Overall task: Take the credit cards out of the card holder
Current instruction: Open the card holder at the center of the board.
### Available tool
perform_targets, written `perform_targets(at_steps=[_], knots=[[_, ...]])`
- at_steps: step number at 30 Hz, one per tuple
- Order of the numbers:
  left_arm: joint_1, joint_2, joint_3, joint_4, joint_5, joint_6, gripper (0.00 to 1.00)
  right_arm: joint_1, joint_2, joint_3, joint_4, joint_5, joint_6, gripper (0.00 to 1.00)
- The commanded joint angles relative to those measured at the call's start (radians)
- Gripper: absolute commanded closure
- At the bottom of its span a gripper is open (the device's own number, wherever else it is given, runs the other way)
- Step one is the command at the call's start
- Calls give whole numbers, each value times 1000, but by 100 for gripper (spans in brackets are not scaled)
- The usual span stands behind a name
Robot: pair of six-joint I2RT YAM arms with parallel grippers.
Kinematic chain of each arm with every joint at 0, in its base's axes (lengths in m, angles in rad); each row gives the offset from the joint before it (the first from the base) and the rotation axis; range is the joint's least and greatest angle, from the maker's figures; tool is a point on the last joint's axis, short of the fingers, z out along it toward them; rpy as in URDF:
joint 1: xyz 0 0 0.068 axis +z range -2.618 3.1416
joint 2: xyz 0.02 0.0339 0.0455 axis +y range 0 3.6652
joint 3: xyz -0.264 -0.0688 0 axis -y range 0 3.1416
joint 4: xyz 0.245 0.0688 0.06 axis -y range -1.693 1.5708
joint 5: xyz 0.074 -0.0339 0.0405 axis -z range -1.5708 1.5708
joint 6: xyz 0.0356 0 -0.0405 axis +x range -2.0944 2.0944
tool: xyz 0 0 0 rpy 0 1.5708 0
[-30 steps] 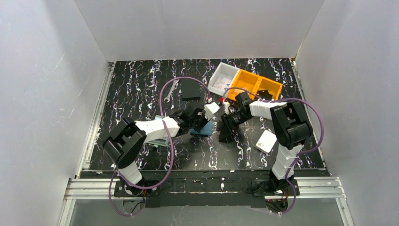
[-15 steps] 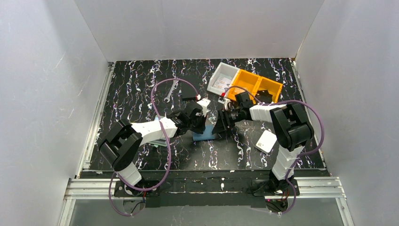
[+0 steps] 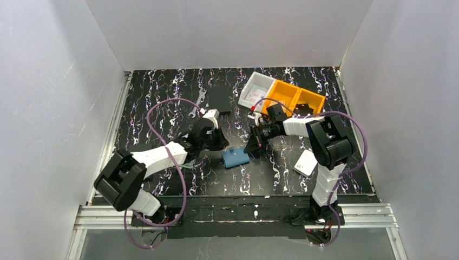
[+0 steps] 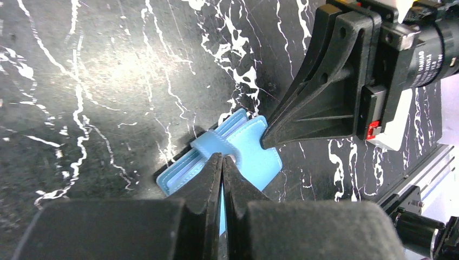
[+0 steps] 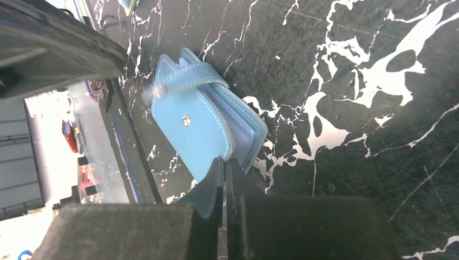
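Note:
The blue card holder (image 3: 235, 157) lies folded shut on the black marbled table, between the two arms. Its strap (image 5: 187, 81) curls loose over the top, off the snap on the cover (image 5: 185, 120). My right gripper (image 5: 224, 162) is shut, with its tips against the holder's near edge. I cannot tell whether the cover is pinched. My left gripper (image 4: 222, 157) is also shut, with nothing between its fingers, and hangs just above the strap (image 4: 212, 144). No credit cards show at the holder. A pale printed card (image 3: 250, 98) lies in the white bin.
A white bin (image 3: 261, 81) and orange bins (image 3: 295, 96) stand at the back right. A white rounded box (image 3: 306, 162) lies near the right arm. A wrench (image 3: 196, 104) and a flat black rectangle (image 3: 219, 103) lie behind the left arm.
My left arm has drawn back to the left, off the card holder, which now lies flat in the open. My right gripper shut at the holder's edge.

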Motion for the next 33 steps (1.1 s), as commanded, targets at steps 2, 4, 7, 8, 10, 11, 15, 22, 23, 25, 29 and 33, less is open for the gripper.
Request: perform_targets(at_steps=[2,4,7,8,10,11,15,22,23,25,29,33], knots=[[71,-129,-6,-88,14,64,100,13,36,29,-152,150,-182,99],[91,-139,-3,-117,58,89,100,14,33,57,-205,125,-250,99],[102,-150,-4,-176,130,137,100,16,21,121,-347,86,-422,99],[102,-162,-14,-181,162,153,100,15,12,136,-383,77,-471,99],[102,-193,-41,-176,235,178,100,19,-12,148,-426,66,-536,99],[102,-219,-50,-176,270,193,100,25,-24,148,-440,64,-566,99],[68,-346,-103,-181,320,320,55,56,-45,163,-501,74,-660,99],[-201,-477,-241,-40,68,518,7,128,-34,191,-584,91,-799,99],[-219,-466,-247,-24,28,510,4,132,-29,195,-586,85,-798,99],[-249,-415,-238,2,-20,483,2,134,-23,196,-582,86,-788,99],[-353,-285,-171,1,-231,476,2,134,-12,194,-573,92,-772,99],[-393,-147,-84,-37,-392,391,4,134,-5,195,-568,98,-759,99]])
